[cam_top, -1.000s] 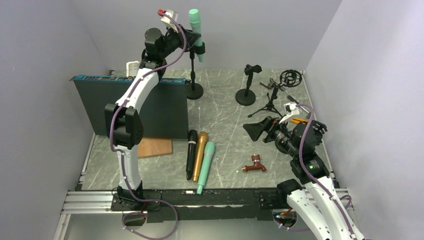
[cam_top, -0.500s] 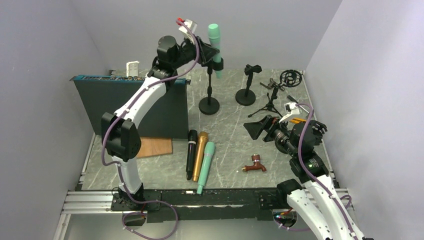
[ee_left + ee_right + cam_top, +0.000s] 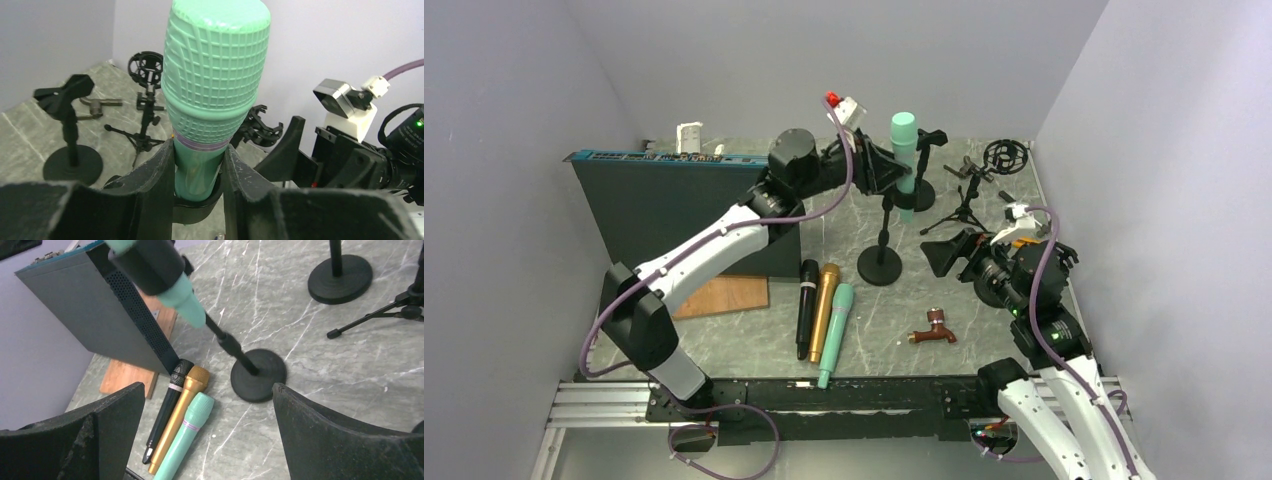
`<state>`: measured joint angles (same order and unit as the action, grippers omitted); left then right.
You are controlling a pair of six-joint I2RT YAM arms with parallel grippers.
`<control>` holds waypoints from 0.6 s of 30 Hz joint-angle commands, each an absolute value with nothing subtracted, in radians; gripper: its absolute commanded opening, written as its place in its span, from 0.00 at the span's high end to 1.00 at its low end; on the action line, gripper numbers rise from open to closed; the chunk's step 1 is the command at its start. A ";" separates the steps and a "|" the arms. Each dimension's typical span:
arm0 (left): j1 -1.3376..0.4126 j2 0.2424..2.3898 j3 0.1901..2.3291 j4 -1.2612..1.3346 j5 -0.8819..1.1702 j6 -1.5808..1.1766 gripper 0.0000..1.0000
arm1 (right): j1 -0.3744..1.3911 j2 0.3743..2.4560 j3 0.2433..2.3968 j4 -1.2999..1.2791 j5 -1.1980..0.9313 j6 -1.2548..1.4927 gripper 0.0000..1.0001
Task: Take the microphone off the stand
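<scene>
A mint-green microphone (image 3: 903, 160) stands upright in the black clip of a round-based stand (image 3: 879, 268) at the middle of the table. My left gripper (image 3: 886, 168) is shut on the microphone's body just above the clip. In the left wrist view the fingers (image 3: 155, 175) press both sides of the microphone (image 3: 215, 85), which sits in the clip (image 3: 200, 207). My right gripper (image 3: 949, 255) is open and empty, to the right of the stand. In the right wrist view my right gripper (image 3: 206, 390) faces the stand base (image 3: 258, 374) and the microphone's tail (image 3: 187, 302).
Black (image 3: 807, 305), gold (image 3: 824, 310) and green (image 3: 836, 330) microphones lie side by side at the front. A brown tap (image 3: 934, 330) lies right of them. A dark box (image 3: 684, 205) and a wooden block (image 3: 724, 295) are on the left. Other stands (image 3: 919, 190) and a tripod (image 3: 964, 205) are at the back right.
My left arm has swung right and toward the front, bringing the microphone and its stand along; the stand base has shifted from the back to the table's middle. The right arm barely moved.
</scene>
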<state>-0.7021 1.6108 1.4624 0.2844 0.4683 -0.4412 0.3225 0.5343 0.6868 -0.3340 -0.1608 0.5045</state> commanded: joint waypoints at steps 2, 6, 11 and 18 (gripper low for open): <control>-0.793 1.514 1.417 0.209 0.316 -0.470 1.00 | 0.324 0.522 0.779 -0.386 -0.103 0.440 0.00; -0.839 1.467 1.342 0.202 0.224 -0.477 0.98 | 0.326 0.530 0.813 -0.414 -0.106 0.407 0.00; -0.846 1.472 1.391 0.050 0.160 -0.523 0.69 | 0.325 0.549 0.858 -0.447 -0.091 0.364 0.00; -0.846 1.445 1.397 0.035 0.144 -0.526 0.44 | 0.325 0.631 0.967 -0.468 -0.133 0.314 0.00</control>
<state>-0.8417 1.4815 1.3830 0.0834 0.1875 -0.4950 0.3225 0.5930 0.8833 -0.4660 -0.1123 0.3607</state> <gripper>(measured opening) 0.550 0.997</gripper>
